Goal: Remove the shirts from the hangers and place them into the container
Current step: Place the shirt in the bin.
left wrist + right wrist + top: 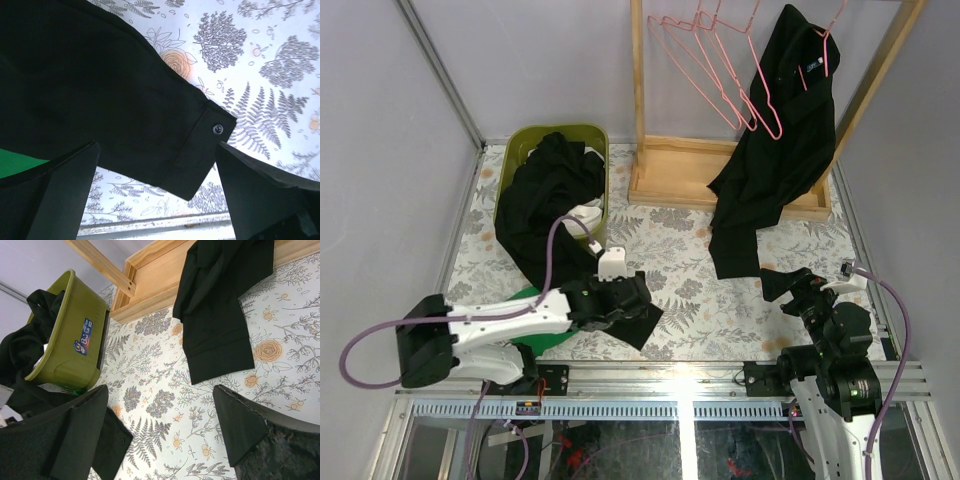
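Note:
One black shirt (545,195) spills out of the olive-green container (598,134) onto the table, its buttoned cuff (210,131) lying flat. My left gripper (632,300) hovers open just over that cuff, and nothing sits between its fingers (65,192). A bit of white shirt (586,215) shows inside the container. A second black shirt (780,130) hangs from a pink hanger (826,48) on the rack, its sleeve (220,325) trailing onto the table. Empty pink hangers (712,62) hang to its left. My right gripper (788,283) is open near that sleeve's end.
The wooden rack base (680,170) stands at the back, right of the container (70,335). A bright green cloth (535,338) lies under my left arm. The table's metal front rail (150,227) runs close below my left gripper (157,200).

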You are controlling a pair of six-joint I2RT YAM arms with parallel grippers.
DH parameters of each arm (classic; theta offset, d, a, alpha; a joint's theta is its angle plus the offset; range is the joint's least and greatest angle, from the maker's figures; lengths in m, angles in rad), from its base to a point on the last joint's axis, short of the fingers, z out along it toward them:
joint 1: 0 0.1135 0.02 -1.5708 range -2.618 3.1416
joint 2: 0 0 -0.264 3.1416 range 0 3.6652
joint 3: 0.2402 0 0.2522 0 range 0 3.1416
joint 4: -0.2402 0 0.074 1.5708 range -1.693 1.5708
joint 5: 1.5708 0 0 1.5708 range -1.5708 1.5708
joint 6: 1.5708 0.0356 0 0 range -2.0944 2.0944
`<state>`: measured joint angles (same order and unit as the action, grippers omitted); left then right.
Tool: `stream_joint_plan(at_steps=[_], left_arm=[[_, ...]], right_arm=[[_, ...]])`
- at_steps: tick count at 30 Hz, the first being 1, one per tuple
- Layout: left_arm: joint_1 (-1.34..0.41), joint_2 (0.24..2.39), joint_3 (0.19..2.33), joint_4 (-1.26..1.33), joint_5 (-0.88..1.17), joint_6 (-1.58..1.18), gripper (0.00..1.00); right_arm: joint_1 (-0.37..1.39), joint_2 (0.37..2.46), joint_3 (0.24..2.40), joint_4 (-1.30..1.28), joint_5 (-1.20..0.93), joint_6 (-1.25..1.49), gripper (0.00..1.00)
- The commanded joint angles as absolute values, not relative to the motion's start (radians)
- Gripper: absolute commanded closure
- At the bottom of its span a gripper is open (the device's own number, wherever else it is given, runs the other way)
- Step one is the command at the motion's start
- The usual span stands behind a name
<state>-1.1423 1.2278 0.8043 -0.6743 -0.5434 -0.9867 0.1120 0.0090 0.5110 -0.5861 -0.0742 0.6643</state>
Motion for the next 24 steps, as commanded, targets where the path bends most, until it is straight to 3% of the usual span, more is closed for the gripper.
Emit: stream_joint_plan(at_steps=[1, 8, 17, 19, 24], left_arm=[[-1.176, 1.344, 0.821, -0.587, -0.658, -1.096, 0.03], [-1.209, 1.456, 0.746, -0.457, -0.527, -1.065, 0.07], [-1.217, 1.560, 0.703, -0.423, -0.464, -1.043, 0.25], [-1.219, 1.579, 0.694, -0.422, -0.460, -1.037, 0.32], [-1.235, 1.611, 0.707, -0.440, -0.475, -1.024, 0.66]], right_arm=[[0.110, 0.000, 0.516, -0.556, -0.106, 0.670, 0.07], [0.110, 0.000, 0.517, -0.559, -0.107, 0.670, 0.07], [0.110, 0.000, 0.516, -0.559, -0.109, 0.672, 0.07], [0.110, 0.000, 0.513, -0.556, -0.109, 0.672, 0.07], [0.110, 0.000, 0.512, -0.555, -0.107, 0.671, 0.07]])
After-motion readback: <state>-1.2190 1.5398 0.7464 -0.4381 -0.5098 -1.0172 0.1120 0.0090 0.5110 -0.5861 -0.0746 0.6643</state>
